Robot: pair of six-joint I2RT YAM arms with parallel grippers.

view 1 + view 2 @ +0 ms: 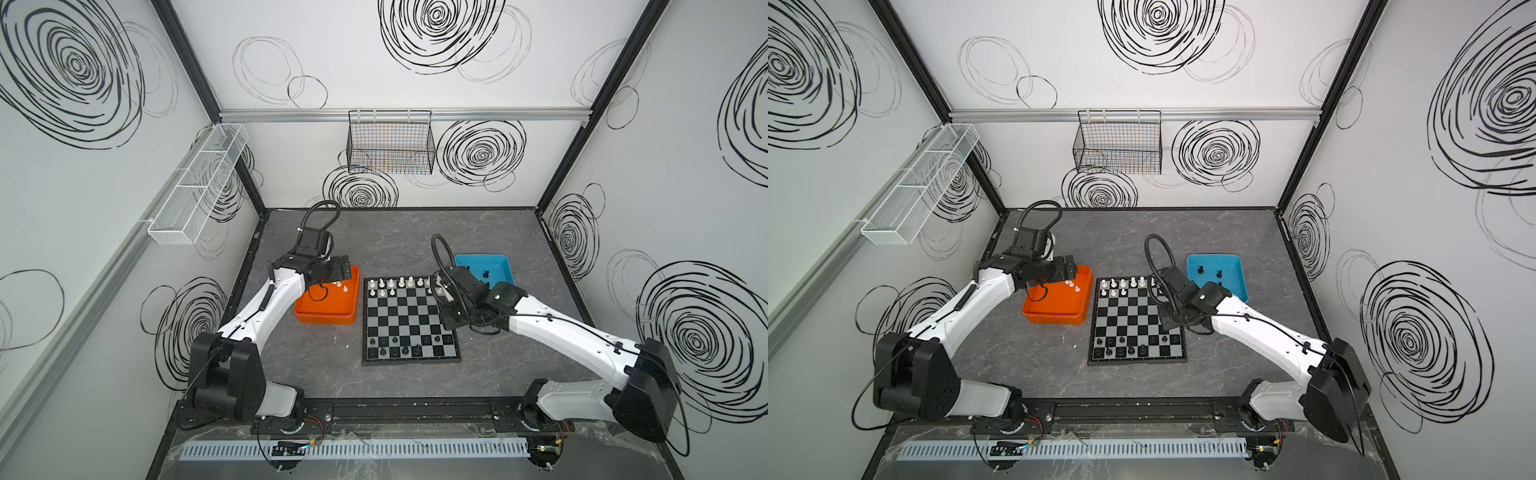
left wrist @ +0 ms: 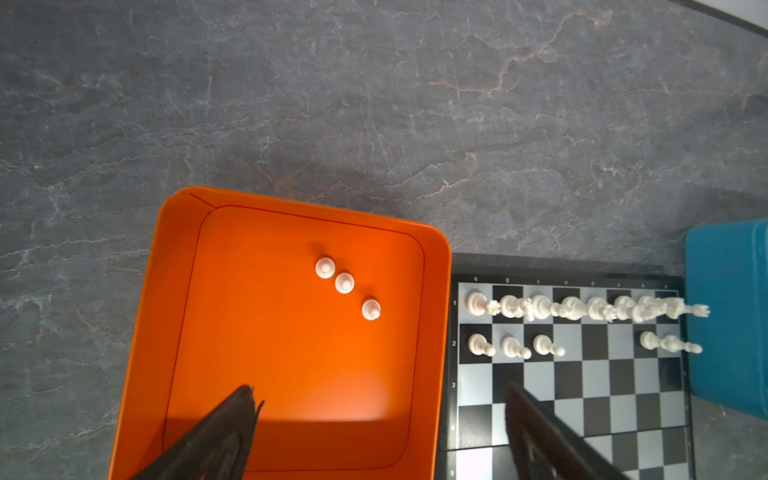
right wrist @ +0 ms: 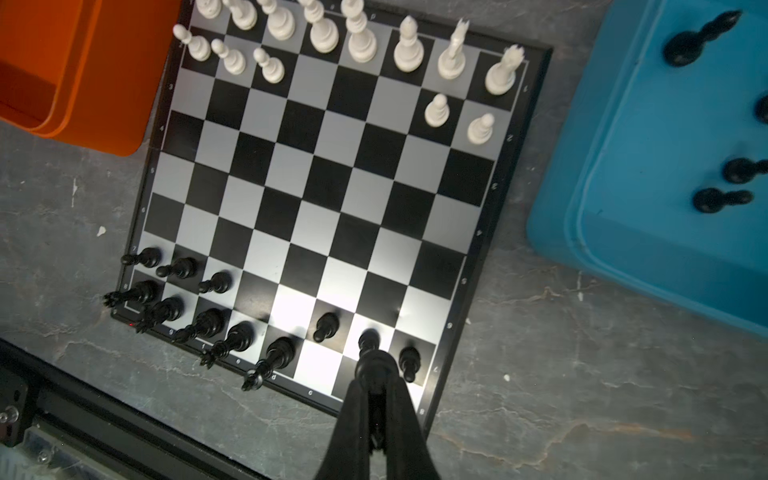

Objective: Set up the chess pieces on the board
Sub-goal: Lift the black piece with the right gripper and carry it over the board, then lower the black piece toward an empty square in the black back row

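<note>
The board (image 1: 409, 320) (image 1: 1133, 324) lies mid-table. White chess pieces (image 3: 361, 41) fill its far row, with several pawns in front of them; black pieces (image 3: 208, 324) stand along its near rows. My right gripper (image 3: 376, 370) (image 1: 449, 324) hangs over the board's near right corner, shut on a black chess piece (image 3: 376, 361). My left gripper (image 2: 380, 390) (image 1: 338, 270) hovers open and empty above the orange tray (image 2: 440, 332), where three white pawns (image 2: 344, 283) stand. Several black pieces (image 3: 721, 199) stand in the blue tray (image 3: 644, 228).
The orange tray (image 1: 324, 309) touches the board's far left side and the blue tray (image 1: 482, 266) sits at its far right. A black wire basket (image 1: 390, 143) and a white mesh basket (image 1: 199, 183) hang on the walls. The arms' black base rail (image 1: 415, 411) runs along the front.
</note>
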